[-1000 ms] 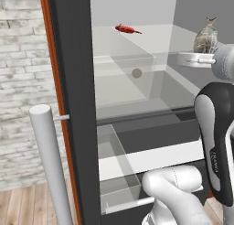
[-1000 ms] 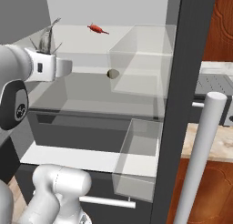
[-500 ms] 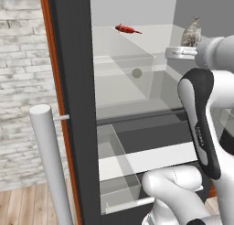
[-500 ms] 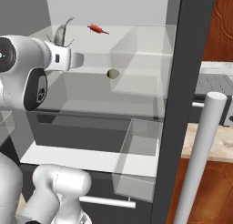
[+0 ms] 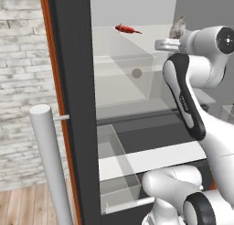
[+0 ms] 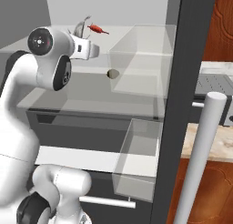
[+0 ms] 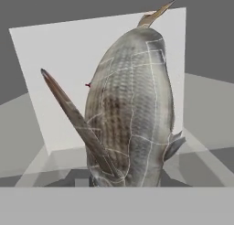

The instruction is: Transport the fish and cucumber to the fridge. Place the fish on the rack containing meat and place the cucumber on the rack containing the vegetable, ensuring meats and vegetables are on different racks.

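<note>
The fridge (image 5: 73, 105) stands open with its white interior in view. My gripper (image 5: 172, 40) is shut on the fish (image 5: 178, 26), a silvery-grey speckled lump held upright just above the front right of the upper shelf (image 5: 151, 41). That same fish (image 6: 81, 28) sits left of the red meat (image 6: 98, 29) in the right base view. The meat (image 5: 128, 29) lies at the back of this shelf. The vegetable (image 5: 136, 73), a small olive-brown ball, rests on the shelf below. Close up, the fish (image 7: 132, 109) hides my fingertips. The cucumber is out of view.
A clear bin (image 6: 141, 59) stands on the shelves at the right. A clear drawer (image 5: 114, 169) is pulled out low in the fridge. The dark door edge (image 6: 182, 104) and its silver bar handle (image 6: 200, 159) stand close on the right; another handle (image 5: 50, 164) rises at the left.
The arm has swung inward over the upper shelf, carrying the fish closer to the red meat. The grip has stayed shut on it.
</note>
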{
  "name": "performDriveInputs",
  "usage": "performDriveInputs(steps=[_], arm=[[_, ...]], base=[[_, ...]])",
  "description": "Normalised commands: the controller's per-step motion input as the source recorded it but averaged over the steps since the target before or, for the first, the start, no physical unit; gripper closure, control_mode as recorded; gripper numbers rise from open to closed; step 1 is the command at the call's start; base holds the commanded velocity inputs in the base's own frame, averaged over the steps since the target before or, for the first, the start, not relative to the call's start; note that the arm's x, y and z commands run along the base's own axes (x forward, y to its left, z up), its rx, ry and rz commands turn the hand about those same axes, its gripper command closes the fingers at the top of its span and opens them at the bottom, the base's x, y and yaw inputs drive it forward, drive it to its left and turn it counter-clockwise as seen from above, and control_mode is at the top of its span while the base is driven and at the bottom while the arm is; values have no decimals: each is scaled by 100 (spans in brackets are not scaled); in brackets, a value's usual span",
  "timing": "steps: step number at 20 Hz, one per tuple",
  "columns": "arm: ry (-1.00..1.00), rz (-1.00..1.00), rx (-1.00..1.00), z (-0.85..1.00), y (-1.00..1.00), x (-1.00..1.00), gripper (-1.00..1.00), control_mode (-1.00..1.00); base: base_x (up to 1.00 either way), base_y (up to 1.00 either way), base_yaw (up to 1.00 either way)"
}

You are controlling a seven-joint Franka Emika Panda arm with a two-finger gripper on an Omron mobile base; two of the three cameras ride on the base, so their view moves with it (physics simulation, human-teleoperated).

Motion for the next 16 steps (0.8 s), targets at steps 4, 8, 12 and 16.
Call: performDriveInputs(steps=[4,8,12,16], arm=[[0,1,1,0,-22,92,100,-100],[0,2,0,-10,-20,86,100,-100],[0,0,0,-23,-8,93,100,-100],[0,0,0,-29,-3,85,100,-100]], base=[[0,0,0],[0,0,0],[0,0,0],[0,0,0]])
